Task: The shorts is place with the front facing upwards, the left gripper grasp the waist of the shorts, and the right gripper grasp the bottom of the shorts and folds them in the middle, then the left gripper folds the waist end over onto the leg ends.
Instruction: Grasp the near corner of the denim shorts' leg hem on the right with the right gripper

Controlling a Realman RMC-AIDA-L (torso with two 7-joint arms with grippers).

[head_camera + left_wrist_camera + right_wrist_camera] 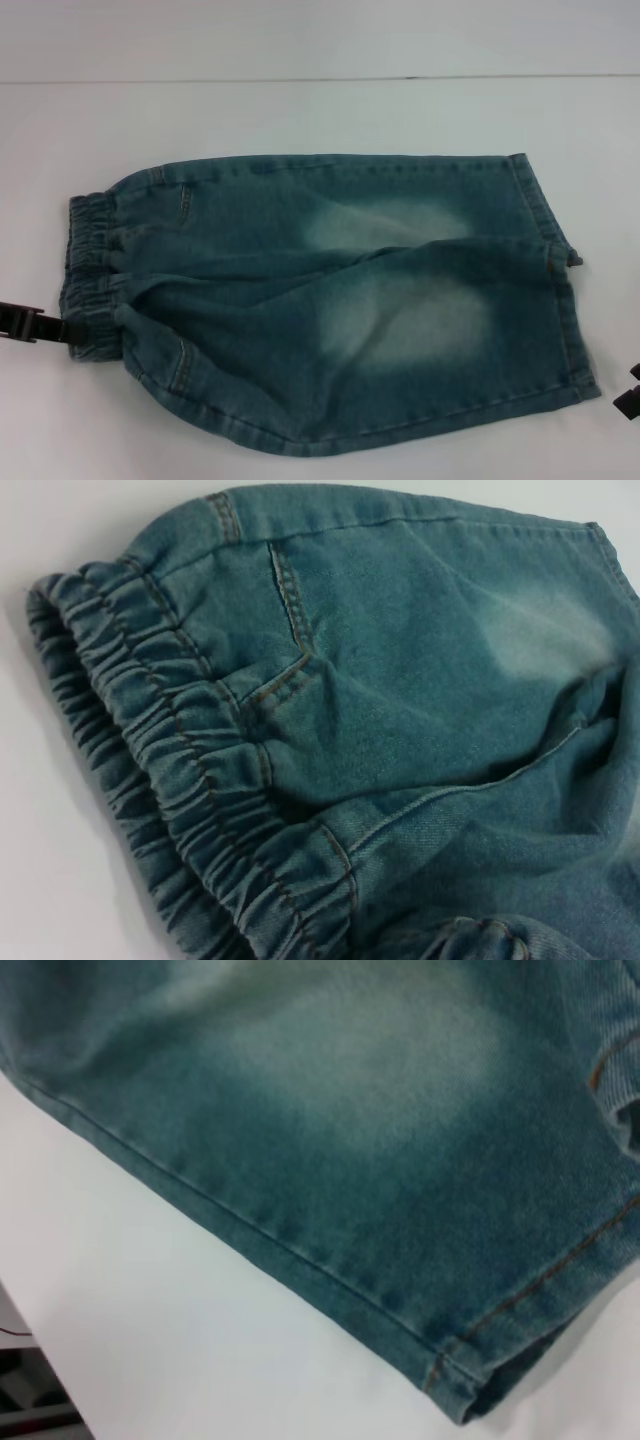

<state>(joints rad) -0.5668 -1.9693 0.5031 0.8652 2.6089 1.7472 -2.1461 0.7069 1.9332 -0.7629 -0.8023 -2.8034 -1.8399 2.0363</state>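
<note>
1. Lying flat on the white table (300,110), the denim shorts (330,300) have their near hem close to the table's front edge.
2. The left gripper (25,322) sits at the elastic waistband (90,270), touching its near corner; whether its fingers are closed cannot be told.
3. The right gripper (630,390) shows only as a dark tip just beside the leg hem (570,300); its fingers are open.
4. Bare table stretches beyond the far edge of the shorts.
5. No label or writing is legible.
</note>
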